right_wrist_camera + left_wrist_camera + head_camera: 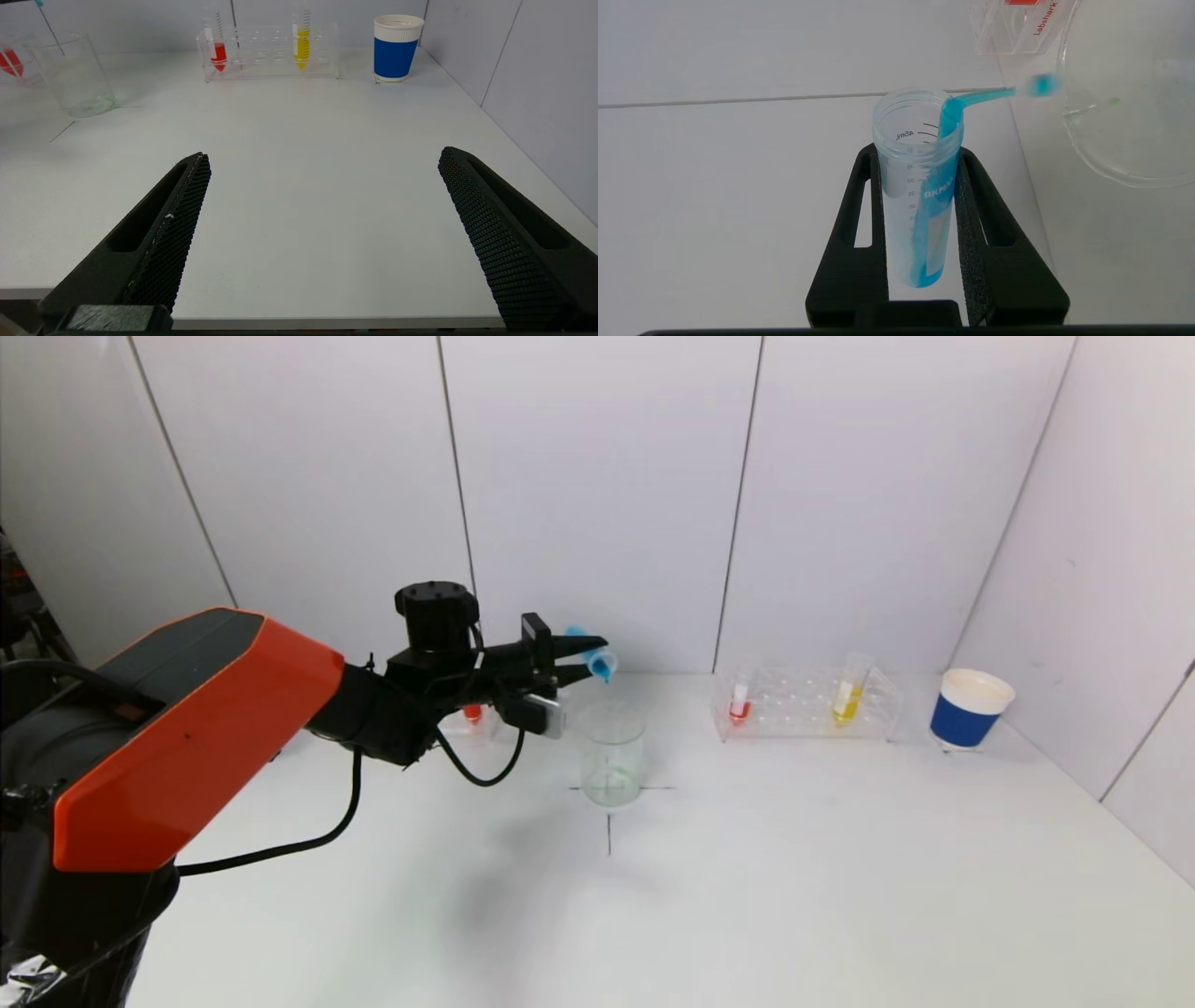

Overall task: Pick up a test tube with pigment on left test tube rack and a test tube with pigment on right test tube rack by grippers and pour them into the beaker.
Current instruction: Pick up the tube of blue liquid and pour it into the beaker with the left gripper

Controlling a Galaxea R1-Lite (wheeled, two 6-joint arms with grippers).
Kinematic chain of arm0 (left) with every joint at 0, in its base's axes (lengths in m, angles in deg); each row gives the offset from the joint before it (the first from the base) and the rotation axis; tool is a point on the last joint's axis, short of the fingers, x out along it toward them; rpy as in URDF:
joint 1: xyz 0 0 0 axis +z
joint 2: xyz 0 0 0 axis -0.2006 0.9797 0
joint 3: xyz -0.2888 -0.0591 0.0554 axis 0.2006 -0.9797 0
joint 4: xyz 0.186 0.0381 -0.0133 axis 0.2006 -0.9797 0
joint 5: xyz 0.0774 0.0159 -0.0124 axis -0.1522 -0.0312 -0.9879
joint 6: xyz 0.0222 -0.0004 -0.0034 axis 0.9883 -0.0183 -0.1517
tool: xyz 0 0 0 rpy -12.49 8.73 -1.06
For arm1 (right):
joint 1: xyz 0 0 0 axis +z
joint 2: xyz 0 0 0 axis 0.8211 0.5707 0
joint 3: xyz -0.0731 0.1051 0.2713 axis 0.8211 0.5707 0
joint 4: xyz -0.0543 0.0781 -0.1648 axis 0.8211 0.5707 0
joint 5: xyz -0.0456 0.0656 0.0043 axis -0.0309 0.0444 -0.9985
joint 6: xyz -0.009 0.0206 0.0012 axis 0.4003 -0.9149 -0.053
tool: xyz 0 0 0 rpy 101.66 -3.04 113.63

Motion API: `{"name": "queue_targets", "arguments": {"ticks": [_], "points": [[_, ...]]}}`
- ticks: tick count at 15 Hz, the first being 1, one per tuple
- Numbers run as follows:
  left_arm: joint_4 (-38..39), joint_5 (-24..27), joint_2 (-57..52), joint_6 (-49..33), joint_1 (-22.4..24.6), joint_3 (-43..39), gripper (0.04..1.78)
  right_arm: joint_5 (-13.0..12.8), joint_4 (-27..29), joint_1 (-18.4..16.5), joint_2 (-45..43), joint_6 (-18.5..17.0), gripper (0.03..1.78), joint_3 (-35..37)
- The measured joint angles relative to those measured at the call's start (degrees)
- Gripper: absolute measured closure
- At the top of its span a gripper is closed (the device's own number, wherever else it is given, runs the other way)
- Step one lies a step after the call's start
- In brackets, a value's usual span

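Observation:
My left gripper [577, 658] is shut on a test tube of blue pigment [596, 659] and holds it tilted, mouth down, over the glass beaker [612, 754]. In the left wrist view the tube [920, 196] sits between the black fingers [994, 242] and a blue stream [985, 95] runs from its mouth toward the beaker [1129, 107]. The left rack [471, 717] holds a red tube and is mostly hidden behind my arm. The right rack [808, 705] holds a red tube [739, 702] and a yellow tube [848, 695]. My right gripper [322, 205] is open and empty above the table's front edge.
A blue and white paper cup [969, 709] stands at the back right, beside the right rack. Black cross lines [609, 821] mark the table under the beaker. White wall panels close the back and the right side.

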Motion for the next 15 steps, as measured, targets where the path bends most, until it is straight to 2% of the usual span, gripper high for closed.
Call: {"name": "queue_targets", "arguments": {"ticks": [2, 15], "points": [[2.9, 0.1, 0.2, 0.8, 0.0, -0.3, 1.37, 0.0, 0.0, 0.0, 0.0, 0.0, 0.04, 0.0], [9.3, 0.8, 2.6, 5.0, -0.4, -0.1, 1.37, 0.0, 0.0, 0.0, 0.0, 0.0, 0.04, 0.0]]}}
